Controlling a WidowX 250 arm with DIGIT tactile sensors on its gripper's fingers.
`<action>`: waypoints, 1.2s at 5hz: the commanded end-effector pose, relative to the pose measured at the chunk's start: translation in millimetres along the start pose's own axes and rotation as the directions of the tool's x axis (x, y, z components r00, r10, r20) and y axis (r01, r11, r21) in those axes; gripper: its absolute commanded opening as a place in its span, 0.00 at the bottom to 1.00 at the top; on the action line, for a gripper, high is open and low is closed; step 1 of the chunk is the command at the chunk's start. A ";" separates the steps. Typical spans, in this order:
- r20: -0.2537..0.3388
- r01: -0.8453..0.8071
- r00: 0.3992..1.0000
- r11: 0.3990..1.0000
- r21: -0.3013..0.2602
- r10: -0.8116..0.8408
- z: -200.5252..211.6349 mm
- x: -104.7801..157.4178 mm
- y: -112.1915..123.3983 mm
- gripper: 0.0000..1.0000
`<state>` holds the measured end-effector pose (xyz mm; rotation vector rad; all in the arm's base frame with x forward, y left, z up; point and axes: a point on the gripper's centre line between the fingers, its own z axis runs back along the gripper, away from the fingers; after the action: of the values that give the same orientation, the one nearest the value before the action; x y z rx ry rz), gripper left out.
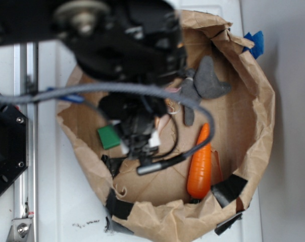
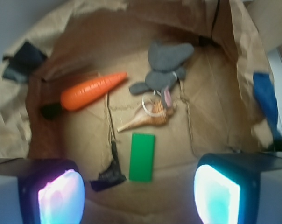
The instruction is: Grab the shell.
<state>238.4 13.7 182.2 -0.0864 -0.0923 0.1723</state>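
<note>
Robot lab: paper-walled pen (image 1: 253, 101), toys.

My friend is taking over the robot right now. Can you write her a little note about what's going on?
Gripper: open, holding nothing; fingers spread wide, up above the floor of the paper-bag bin.
Shell: lying on the bin floor, pointed end toward the carrot, just below the grey plush animal and above the green block. A small ring lies over its wide end.
Done: arm is over the bin.
Left: go down, close on the shell, lift it.
</note>
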 end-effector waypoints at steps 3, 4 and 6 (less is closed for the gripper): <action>0.160 -0.084 0.983 0.996 -0.023 0.087 -74.5 46.7 26.3 1.00; 0.132 -0.068 0.989 0.998 -0.016 0.069 -91.6 56.5 23.7 1.00; 0.124 -0.123 0.985 0.992 -0.015 0.124 -94.1 55.3 19.3 1.00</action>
<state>291.2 37.6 77.8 -0.0873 -0.1584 0.3180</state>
